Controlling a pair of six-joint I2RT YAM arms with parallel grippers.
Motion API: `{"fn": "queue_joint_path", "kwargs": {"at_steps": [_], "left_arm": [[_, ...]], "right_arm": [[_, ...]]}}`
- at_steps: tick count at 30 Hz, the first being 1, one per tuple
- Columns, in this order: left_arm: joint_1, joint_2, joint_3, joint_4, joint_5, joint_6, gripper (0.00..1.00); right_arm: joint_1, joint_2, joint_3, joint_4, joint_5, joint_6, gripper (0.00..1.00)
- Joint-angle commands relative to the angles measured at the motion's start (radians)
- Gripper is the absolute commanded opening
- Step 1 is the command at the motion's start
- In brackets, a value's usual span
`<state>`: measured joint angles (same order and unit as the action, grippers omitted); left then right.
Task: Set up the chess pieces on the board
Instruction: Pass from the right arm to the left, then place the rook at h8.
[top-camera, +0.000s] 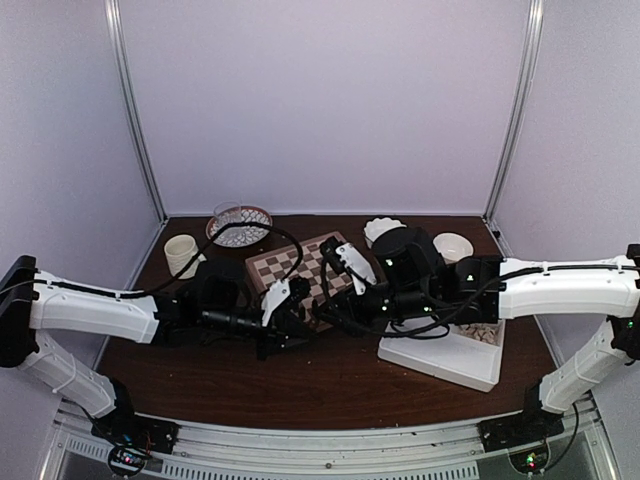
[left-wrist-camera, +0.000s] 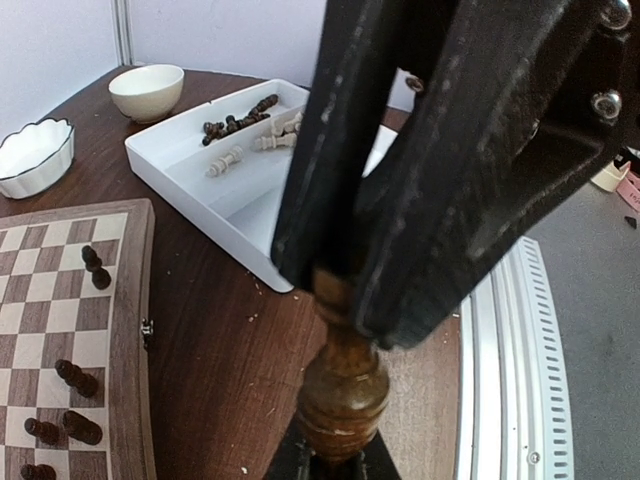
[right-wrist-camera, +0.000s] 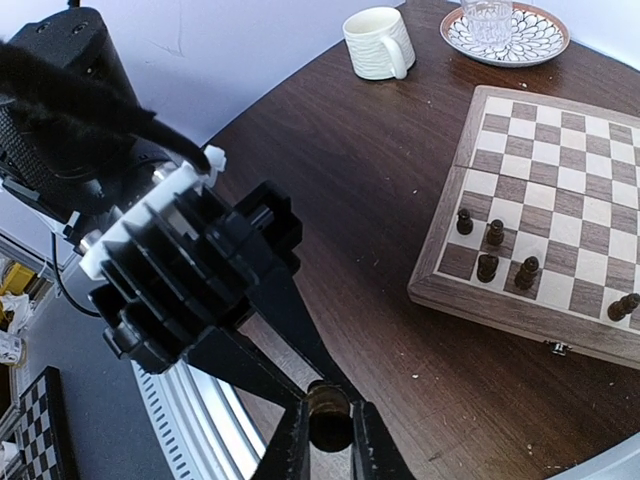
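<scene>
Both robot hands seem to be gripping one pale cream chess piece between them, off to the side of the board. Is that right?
Not quite. The chess piece is dark brown, not pale cream, as the left wrist view shows plainly. The rest holds: the left gripper and the right gripper are both closed on it, off to the side of the board.

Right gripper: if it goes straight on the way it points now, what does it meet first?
The dark chess piece between its jaws, then likely the left gripper holding that piece from the other end.
</scene>
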<state>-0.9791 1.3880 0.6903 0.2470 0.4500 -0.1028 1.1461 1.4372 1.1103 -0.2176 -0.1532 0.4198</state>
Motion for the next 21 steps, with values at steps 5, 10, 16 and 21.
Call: {"fn": "queue_joint_path", "kwargs": {"at_steps": [5,10,16,21], "left_arm": [[-0.004,-0.022,0.035,-0.061,-0.242,-0.023,0.0],[0.049,-0.154,-0.061,-0.039,-0.534,-0.121,0.0],[0.111,-0.357,-0.23,0.047,-0.744,-0.212,0.0],[0.112,-0.483,-0.315,0.097,-0.894,-0.212,0.0]], "right_arm": [[0.005,-0.079,-0.026,0.008,0.193,0.004,0.07],[0.005,-0.069,-0.02,-0.002,0.245,-0.018,0.07],[0.005,0.055,0.065,-0.022,0.262,-0.053,0.06],[0.006,0.191,0.159,-0.012,0.272,-0.071,0.06]]}}
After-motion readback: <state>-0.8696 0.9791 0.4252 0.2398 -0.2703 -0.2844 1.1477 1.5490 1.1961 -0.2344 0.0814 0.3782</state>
